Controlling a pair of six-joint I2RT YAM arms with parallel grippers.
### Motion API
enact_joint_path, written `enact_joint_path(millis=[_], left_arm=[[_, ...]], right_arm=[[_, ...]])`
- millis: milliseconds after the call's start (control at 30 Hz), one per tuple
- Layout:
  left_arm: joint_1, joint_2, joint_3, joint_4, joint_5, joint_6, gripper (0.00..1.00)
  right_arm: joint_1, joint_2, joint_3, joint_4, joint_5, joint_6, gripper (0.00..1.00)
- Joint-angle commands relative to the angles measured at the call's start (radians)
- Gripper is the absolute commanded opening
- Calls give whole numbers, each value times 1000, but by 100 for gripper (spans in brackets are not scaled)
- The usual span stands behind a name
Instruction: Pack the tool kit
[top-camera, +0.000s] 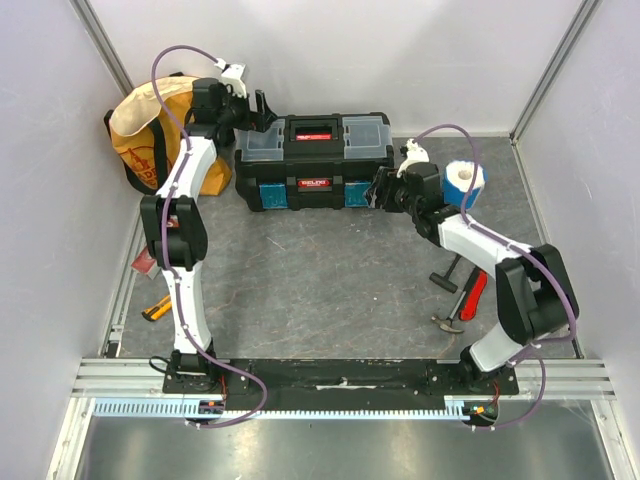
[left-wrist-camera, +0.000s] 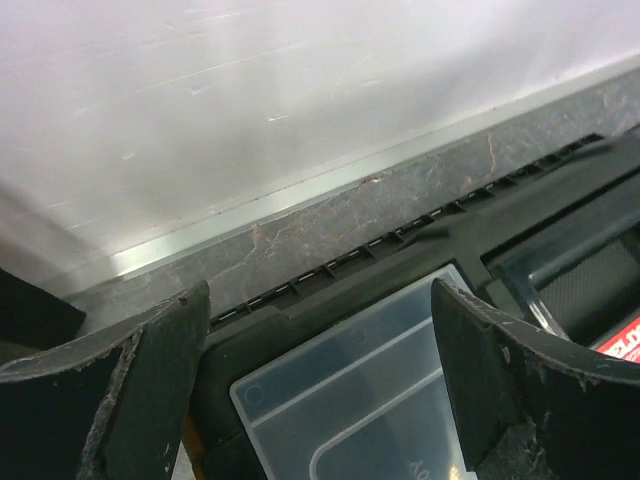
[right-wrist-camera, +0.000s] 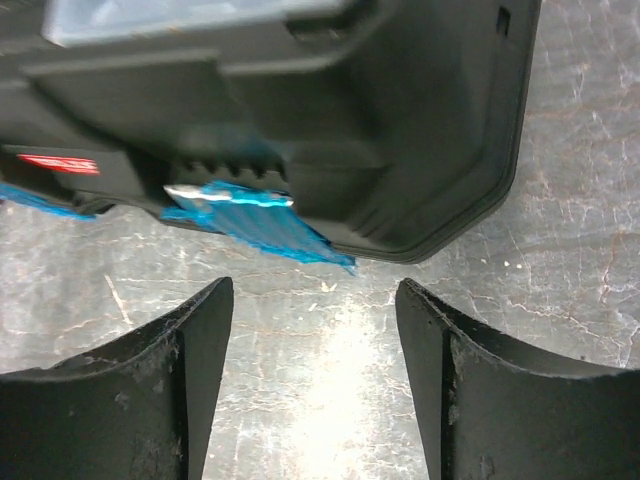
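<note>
Top external view: the large black plastic toolbox (top-camera: 315, 165) sits, apparently closed, at the far edge of the tabletop (top-camera: 320, 270). The left gripper (top-camera: 262, 108) hovers wide and empty at its far-left corner. The right gripper (top-camera: 378, 190), jaws apart and empty, faces its right blue latch (right-wrist-camera: 250, 215). Loose red-handled tools (top-camera: 473, 295) near the right edge suggest packing is unfinished.

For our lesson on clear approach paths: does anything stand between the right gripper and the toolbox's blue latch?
Nothing visible does; only bare table lies between the right gripper and the blue latch on the toolbox.
</note>
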Motion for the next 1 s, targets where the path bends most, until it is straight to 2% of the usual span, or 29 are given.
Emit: enact_joint_path(millis=[0, 300, 533, 767, 967], left_arm=[[-14, -3, 37, -127, 201, 150, 95], [-15, -56, -74, -304, 341, 228, 92], [-48, -191, -294, -307, 364, 239, 82], [-89, -404, -651, -64, 381, 121, 80], [-106, -623, -952, 272, 240, -126, 78]], right_arm=[[-1, 71, 45, 44, 39, 1, 72], [-12, 112, 60, 42, 175, 70, 71], [-61, 152, 99, 42, 192, 124, 71], [-101, 235, 152, 75, 128, 178, 72], [-103, 290, 235, 91, 98, 187, 79]])
